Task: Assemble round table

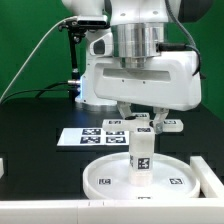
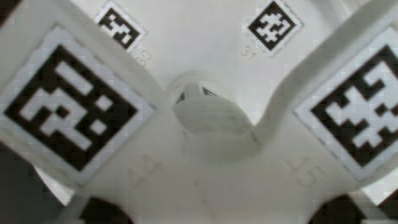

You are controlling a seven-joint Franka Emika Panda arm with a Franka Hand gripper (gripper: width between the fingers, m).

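The gripper (image 1: pixel 141 126) hangs right over the post (image 1: pixel 141 158), jaws straddling the cross-shaped foot on its top; whether they pinch it or stand slightly clear I cannot tell. The post stands upright at the middle of the round disc (image 1: pixel 110 182), which lies on the black tabletop (image 1: pixel 40 125). The marker board (image 1: pixel 90 135) lies just behind the disc.

Risk, as I judge it: a tilted post could cross-thread or topple if released off-axis.

No brands, only square tags and small engraved numbers.

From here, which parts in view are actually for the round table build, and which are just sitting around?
Job parts:
round disc, lying flat on the table
cylindrical post, upright on the disc

Just there:
marker board, flat behind the disc

The cross-shaped foot is a job part too, visible on top of the post in both views.
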